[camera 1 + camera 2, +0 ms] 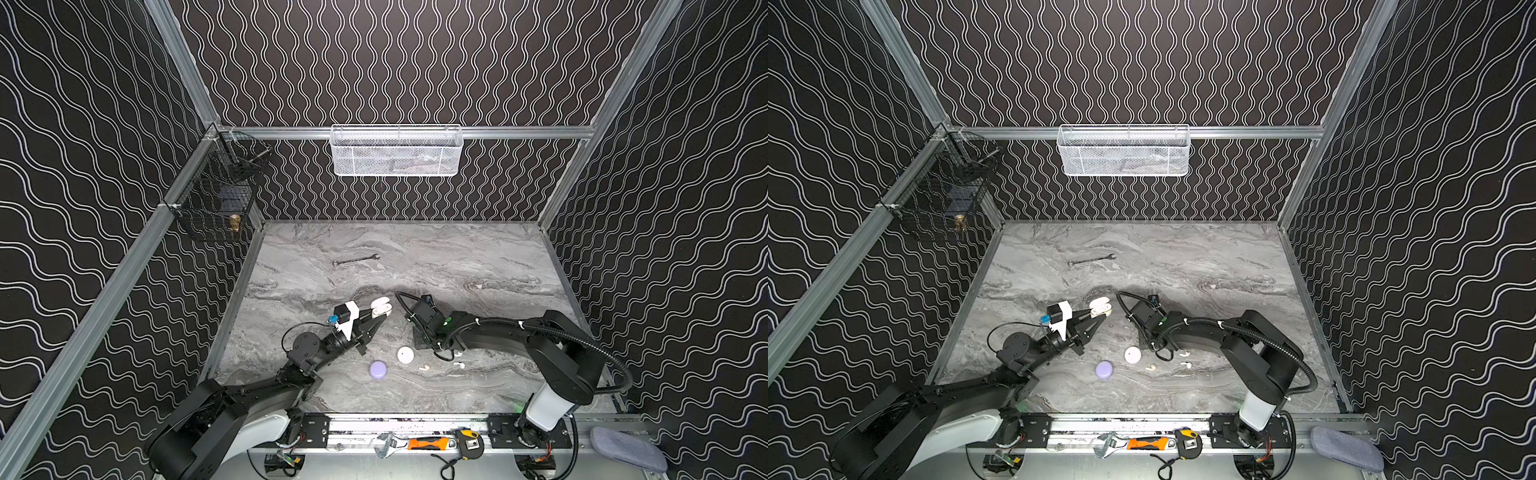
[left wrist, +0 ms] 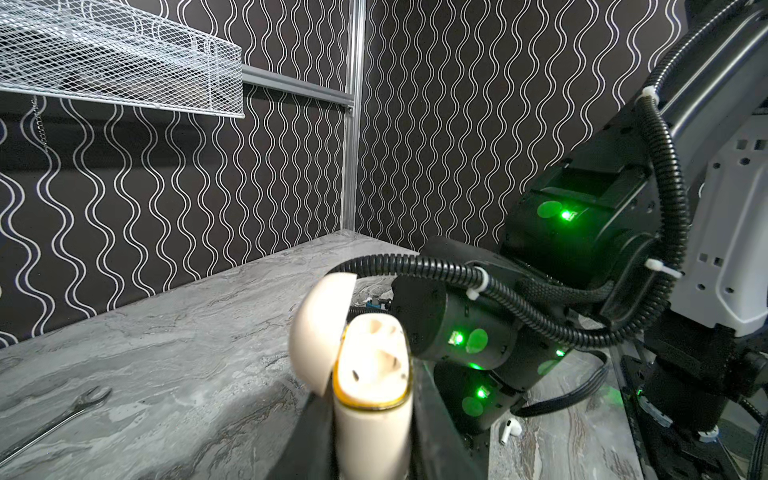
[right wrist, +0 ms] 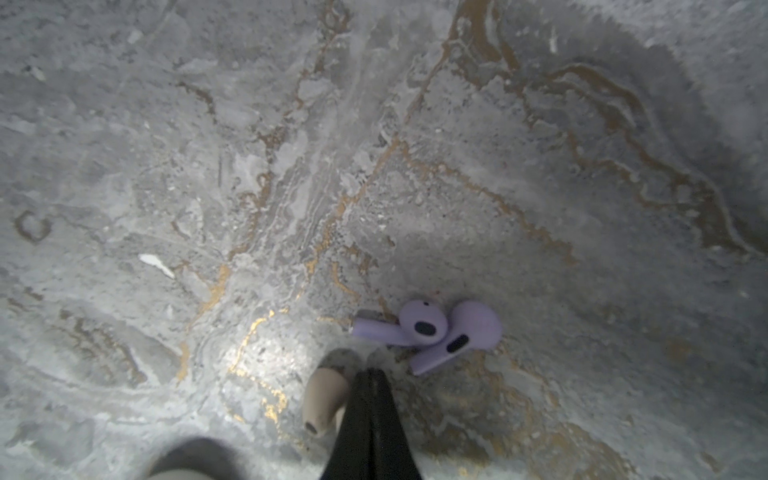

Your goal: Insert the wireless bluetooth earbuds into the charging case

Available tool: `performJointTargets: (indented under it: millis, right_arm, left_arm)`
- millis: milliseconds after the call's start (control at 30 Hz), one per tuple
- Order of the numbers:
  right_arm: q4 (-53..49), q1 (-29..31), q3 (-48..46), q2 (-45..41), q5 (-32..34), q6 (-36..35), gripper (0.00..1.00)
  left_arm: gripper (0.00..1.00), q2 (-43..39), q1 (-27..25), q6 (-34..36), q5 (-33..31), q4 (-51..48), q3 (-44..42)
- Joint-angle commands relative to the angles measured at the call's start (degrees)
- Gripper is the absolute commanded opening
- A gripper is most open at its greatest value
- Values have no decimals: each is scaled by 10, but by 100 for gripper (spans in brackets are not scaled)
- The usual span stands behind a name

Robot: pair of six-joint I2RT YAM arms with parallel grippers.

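Note:
My left gripper (image 1: 376,316) (image 2: 374,449) is shut on a cream charging case (image 1: 380,308) (image 2: 372,399), held off the table with its lid swung open and both sockets empty. My right gripper (image 3: 369,374) points down at the marble and is shut on nothing; a cream earbud (image 3: 326,397) lies beside the fingertips. Two lavender earbuds (image 3: 419,326) lie touching each other just past them. In both top views the right wrist hides that gripper. Another cream earbud (image 1: 424,367) and two white earbuds (image 1: 458,354) (image 2: 509,430) lie on the table.
A shut lavender round case (image 1: 378,369) and a shut white round case (image 1: 405,355) sit between the arms. A wrench (image 1: 355,260) lies farther back. A white mesh basket (image 1: 395,151) hangs on the back wall and a black wire basket (image 1: 216,187) on the left wall.

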Motion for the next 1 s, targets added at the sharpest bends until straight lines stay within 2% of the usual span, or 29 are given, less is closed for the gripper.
performJointTargets:
  millis: [0, 167, 300, 400, 600, 967]
  right_arm:
    - [-25, 1, -4, -24, 8, 5, 5]
    - [-27, 1, -13, -81, -3, 9, 11]
    - [-8, 1, -26, -114, -29, 12, 23]
    - [-9, 1, -19, -106, -37, 10, 35]
    - [-28, 2, 18, -46, -36, 3, 45]
    - [-44, 3, 42, 9, -35, -5, 46]
  left_arm:
    - [0, 2, 1, 0, -1, 14, 4]
    - [0, 13, 1, -6, -10, 30, -1]
    - [0, 21, 1, -7, -9, 39, -1]
    - [0, 21, 1, -8, -7, 40, -1]
    - [0, 9, 1, -2, -8, 25, -1]
    - [0, 13, 0, -4, -18, 34, -5]
